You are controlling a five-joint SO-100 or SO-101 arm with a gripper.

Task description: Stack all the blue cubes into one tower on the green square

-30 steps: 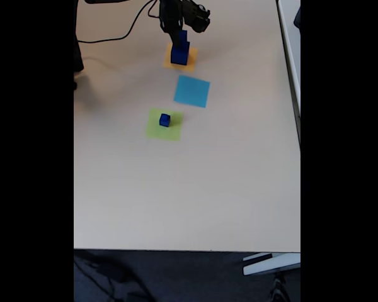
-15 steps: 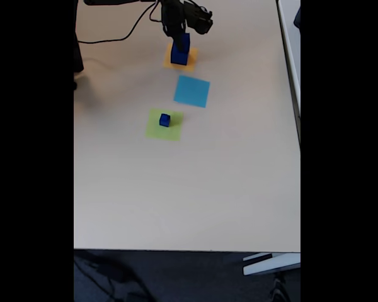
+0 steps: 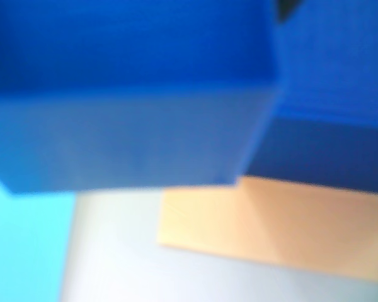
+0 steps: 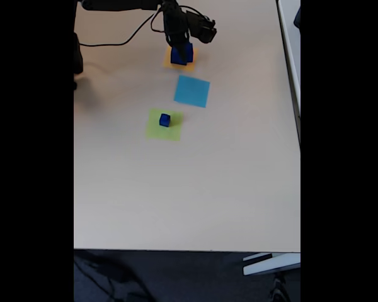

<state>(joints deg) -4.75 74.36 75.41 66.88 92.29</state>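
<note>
A small blue cube (image 4: 164, 119) sits on the green square (image 4: 156, 129) at mid-table in the fixed view. Near the far edge, more blue cube (image 4: 183, 55) stands on an orange square (image 4: 169, 63), with the arm bent down over it. My gripper (image 4: 178, 45) is at the top of that blue cube, and its fingers are too dark and small to read. In the wrist view a blurred blue cube (image 3: 132, 94) looms very close, with another blue face (image 3: 340, 82) to its right, over the orange square (image 3: 271, 226).
A light-blue square (image 4: 191, 90) lies between the orange and green squares, and shows as a light-blue patch (image 3: 19, 245) at the wrist view's lower left. A black cable (image 4: 120, 38) runs along the far left. The near half of the beige table (image 4: 189, 189) is bare.
The arm has shifted a little over the blue cubes on the orange square, so less of the blue stack shows. The small cube on the green square has not moved.
</note>
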